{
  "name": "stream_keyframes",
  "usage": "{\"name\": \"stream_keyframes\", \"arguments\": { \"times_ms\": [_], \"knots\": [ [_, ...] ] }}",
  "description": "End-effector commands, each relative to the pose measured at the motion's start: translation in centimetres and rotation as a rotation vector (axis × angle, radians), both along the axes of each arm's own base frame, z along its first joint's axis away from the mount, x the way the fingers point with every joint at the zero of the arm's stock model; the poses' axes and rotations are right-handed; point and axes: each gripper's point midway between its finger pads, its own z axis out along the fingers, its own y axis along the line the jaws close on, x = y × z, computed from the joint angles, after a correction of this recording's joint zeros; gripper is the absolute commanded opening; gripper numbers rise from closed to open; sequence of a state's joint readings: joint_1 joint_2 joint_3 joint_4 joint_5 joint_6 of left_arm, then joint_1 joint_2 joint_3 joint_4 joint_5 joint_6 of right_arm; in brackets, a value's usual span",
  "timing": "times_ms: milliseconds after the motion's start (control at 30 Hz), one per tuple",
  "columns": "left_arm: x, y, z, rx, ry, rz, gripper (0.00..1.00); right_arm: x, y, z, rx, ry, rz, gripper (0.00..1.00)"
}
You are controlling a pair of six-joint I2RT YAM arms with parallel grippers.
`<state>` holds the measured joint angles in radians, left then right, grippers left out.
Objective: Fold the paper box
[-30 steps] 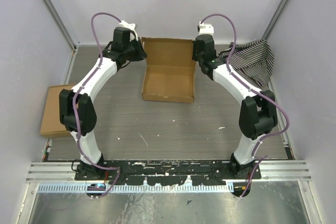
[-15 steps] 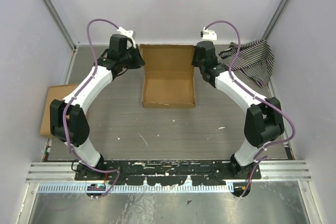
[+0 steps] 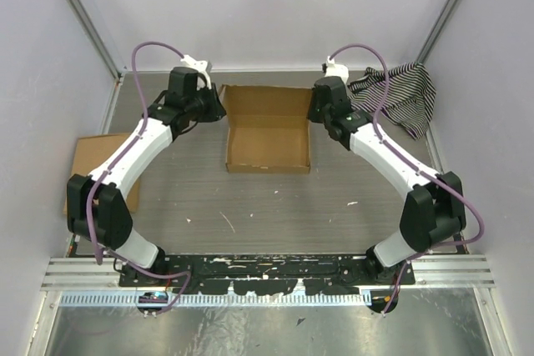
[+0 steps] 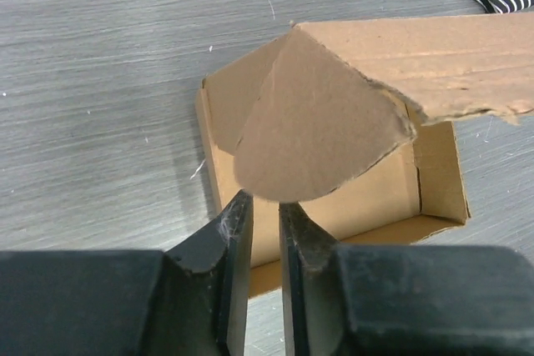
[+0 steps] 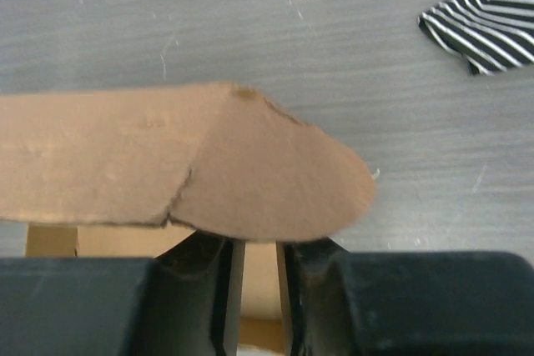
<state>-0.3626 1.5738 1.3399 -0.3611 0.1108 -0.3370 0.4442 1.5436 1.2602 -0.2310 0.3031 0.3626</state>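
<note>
The paper box (image 3: 267, 143) lies in the middle of the table, its tray open and its lid (image 3: 267, 99) raised at the back. My left gripper (image 3: 219, 106) is at the lid's left corner and my right gripper (image 3: 314, 112) at its right corner. In the left wrist view a rounded side tab (image 4: 317, 131) hangs just above my left gripper (image 4: 265, 202), whose jaws stand narrowly open with nothing between them. In the right wrist view the other rounded tab (image 5: 267, 177) covers the tips of my right gripper (image 5: 260, 241), which is also narrowly open with only the tray visible through the gap.
A black-and-white striped cloth (image 3: 399, 93) is bunched at the back right, close to the right arm. A narrower oblong cardboard piece (image 3: 88, 174) lies at the left edge. Walls close in the table on the left, right and back.
The lid has come up and forward from leaning back. Both grippers moved nearer with its corners and the arms bent and drew back. The right jaws have parted from shut.
</note>
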Motion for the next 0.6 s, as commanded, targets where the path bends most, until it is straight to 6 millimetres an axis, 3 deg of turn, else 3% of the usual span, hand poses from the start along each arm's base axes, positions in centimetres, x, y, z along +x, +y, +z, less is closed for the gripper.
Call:
{"name": "stream_keyframes", "arguments": {
  "times_ms": [0, 67, 200, 367, 467, 567],
  "knots": [
    [-1.8, 0.7, 1.1, 0.001, -0.016, 0.002, 0.29, -3.6, -0.5, 0.7, 0.016, 0.06, 0.031, 0.28],
    [-2.8, 1.1, 0.9, 0.003, -0.005, 0.004, 0.36, -4.9, -0.7, 0.0, 0.013, 0.099, 0.05, 0.31],
    [-5.5, 2.0, 1.0, 0.004, 0.008, 0.003, 0.41, -7.9, -0.5, -0.8, 0.037, 0.165, 0.107, 0.35],
    [-8.7, 3.5, 2.9, -0.02, -0.047, 0.021, 0.45, -12.0, -1.9, -0.7, 0.042, 0.206, 0.128, 0.37],
    [-9.7, 4.8, 3.8, -0.004, -0.082, 0.062, 0.47, -14.0, -3.4, 0.5, 0.038, 0.176, 0.106, 0.37],
    [-9.6, 5.6, 5.6, 0.01, -0.112, 0.103, 0.49, -14.5, -5.0, 2.8, 0.034, 0.119, 0.045, 0.37]
  ]
}}
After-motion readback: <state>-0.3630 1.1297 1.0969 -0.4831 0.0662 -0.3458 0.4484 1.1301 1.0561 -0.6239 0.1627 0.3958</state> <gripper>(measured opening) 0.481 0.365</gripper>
